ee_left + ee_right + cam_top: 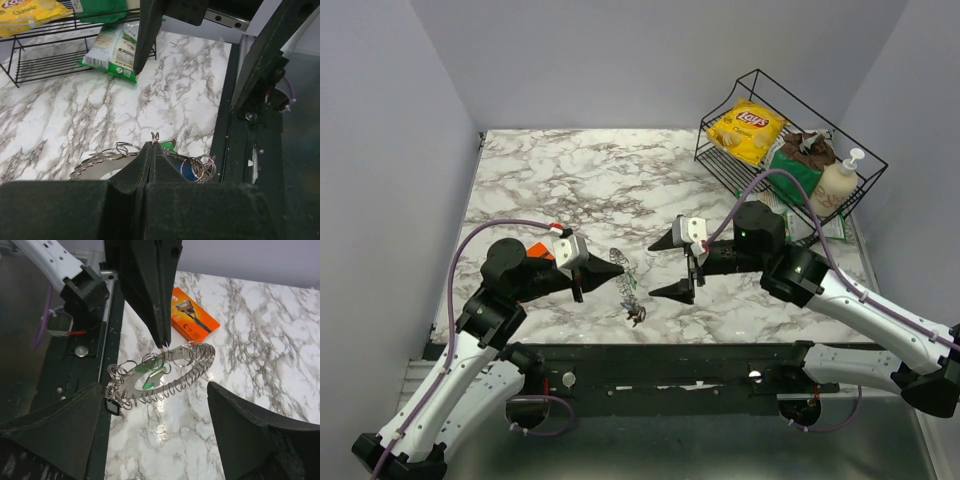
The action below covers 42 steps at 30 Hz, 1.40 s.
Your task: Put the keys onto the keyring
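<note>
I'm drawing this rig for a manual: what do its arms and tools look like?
The left arm and right arm have white shells, black joints and a purple cable each. The left tool and right tool have tapering black fingers on a pale grey block.

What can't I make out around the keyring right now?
- Top external: the keyring is too small to show the keys clearly.
- Left wrist: the left claw hides the keyring's middle and half the blue key.
- Right wrist: the green key lies inside the loop; whether it is threaded, cannot tell.
</note>
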Each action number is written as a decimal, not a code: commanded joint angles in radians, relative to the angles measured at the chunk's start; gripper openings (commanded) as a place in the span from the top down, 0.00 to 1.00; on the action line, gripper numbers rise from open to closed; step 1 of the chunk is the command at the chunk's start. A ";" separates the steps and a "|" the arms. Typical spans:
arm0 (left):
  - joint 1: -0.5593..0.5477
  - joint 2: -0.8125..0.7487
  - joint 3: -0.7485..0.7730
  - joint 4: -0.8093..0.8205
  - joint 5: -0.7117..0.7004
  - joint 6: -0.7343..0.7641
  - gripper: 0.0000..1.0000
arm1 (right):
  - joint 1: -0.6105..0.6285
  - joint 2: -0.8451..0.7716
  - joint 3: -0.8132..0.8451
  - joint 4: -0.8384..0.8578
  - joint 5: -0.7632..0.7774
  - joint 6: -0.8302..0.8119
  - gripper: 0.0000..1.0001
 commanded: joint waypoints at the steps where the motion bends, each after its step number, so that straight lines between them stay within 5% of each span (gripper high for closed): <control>1: -0.004 0.005 0.034 0.076 0.106 -0.047 1.00 | -0.004 -0.005 0.044 0.037 -0.145 0.028 0.14; 6: -0.006 0.001 0.028 0.107 0.106 -0.059 1.00 | -0.005 0.037 0.074 0.043 -0.214 0.068 0.27; 21: -0.007 0.007 0.022 0.148 0.127 -0.087 1.00 | -0.005 0.118 0.085 0.109 -0.165 0.141 0.34; 42: -0.007 -0.002 0.013 0.174 0.123 -0.096 1.00 | -0.007 0.155 0.067 0.132 -0.152 0.143 0.56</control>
